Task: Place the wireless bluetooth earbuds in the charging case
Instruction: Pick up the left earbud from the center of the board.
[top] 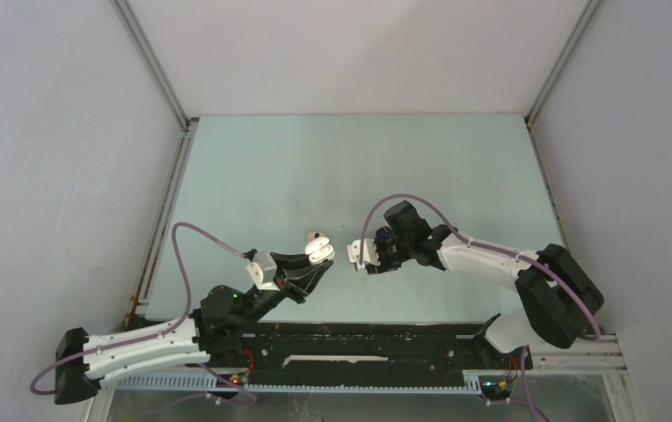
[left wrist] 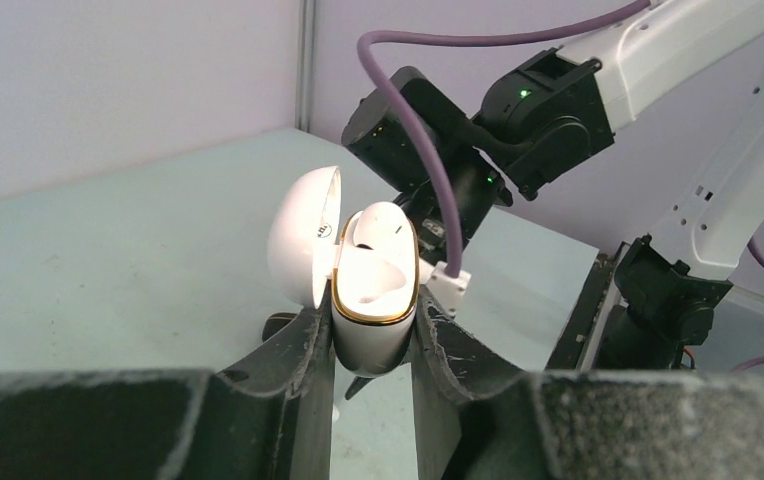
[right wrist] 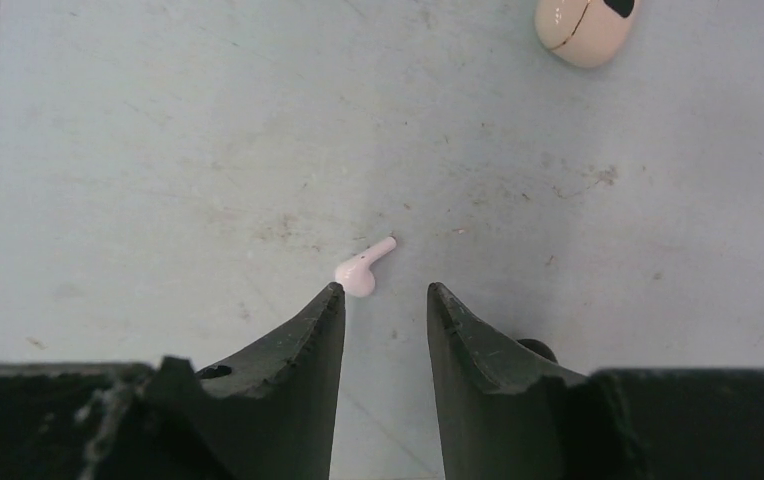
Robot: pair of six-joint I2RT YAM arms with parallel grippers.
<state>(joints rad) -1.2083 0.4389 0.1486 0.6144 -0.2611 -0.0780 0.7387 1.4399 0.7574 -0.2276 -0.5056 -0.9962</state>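
My left gripper (left wrist: pixel 373 330) is shut on a white charging case (left wrist: pixel 376 300) with a gold rim and holds it upright above the table. Its lid (left wrist: pixel 301 235) is swung open to the left, and one white earbud (left wrist: pixel 378 222) sits in the far socket. From above, the case (top: pixel 319 249) is between the two arms. Another pale earbud (right wrist: pixel 363 268) lies on the table, just beyond the left fingertip of my right gripper (right wrist: pixel 386 290). That gripper is open, pointing down, with nothing between its fingers. It hovers just right of the case (right wrist: pixel 586 28).
The pale green table (top: pixel 359 167) is walled in by grey panels on three sides. A black rail (top: pixel 359 347) runs along the near edge between the arm bases. The right arm's purple cable (left wrist: pixel 428 150) hangs close behind the case.
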